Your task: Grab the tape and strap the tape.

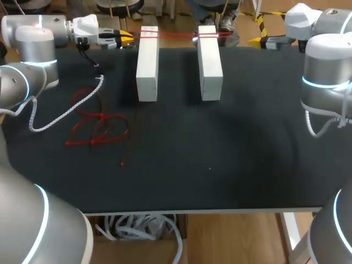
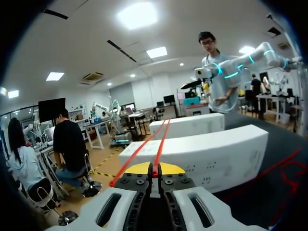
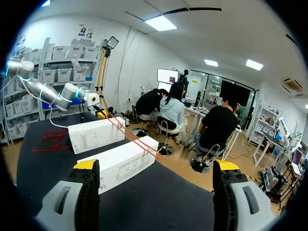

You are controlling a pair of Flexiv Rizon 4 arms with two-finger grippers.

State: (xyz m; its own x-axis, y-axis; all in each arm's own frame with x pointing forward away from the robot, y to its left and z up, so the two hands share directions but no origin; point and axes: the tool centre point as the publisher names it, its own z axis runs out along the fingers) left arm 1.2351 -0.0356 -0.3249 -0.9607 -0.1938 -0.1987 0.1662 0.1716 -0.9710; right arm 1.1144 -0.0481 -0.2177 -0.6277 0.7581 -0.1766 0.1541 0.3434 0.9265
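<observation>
The left hand (image 2: pixel 154 169) is seen closest in its own wrist view. Its two yellow tips are pressed together on a thin red tape (image 2: pixel 161 137), which is thus gripped between them. The tape runs taut in two strands, only one of them from the tips, over the tops of two long boxes.

In the head view the same tape (image 1: pixel 179 36) is stretched along the far edge of the black table (image 1: pixel 220 159). It crosses the far ends of the left white rectangular box (image 1: pixel 147 66) and the right white rectangular box (image 1: pixel 210 66). The boxes lie parallel and apart, with a bare strip of table between them. The tape reaches a little past the right box, and where it ends cannot be told. Small grey marks are printed on the boxes' long sides, and they are too small to be read.

A loose heap of red tape loops (image 1: pixel 98 129) lies on the table's left part, near the left box but apart from it. A white coiled cable (image 1: pixel 55 118) hangs from the left arm beside that heap.

The right hand (image 3: pixel 156 166) is held open with its yellow-tipped fingers wide apart and nothing between them. It is at the far right of the table, well apart from the boxes, and the taut tape (image 3: pixel 134 139) is seen ahead of it.
</observation>
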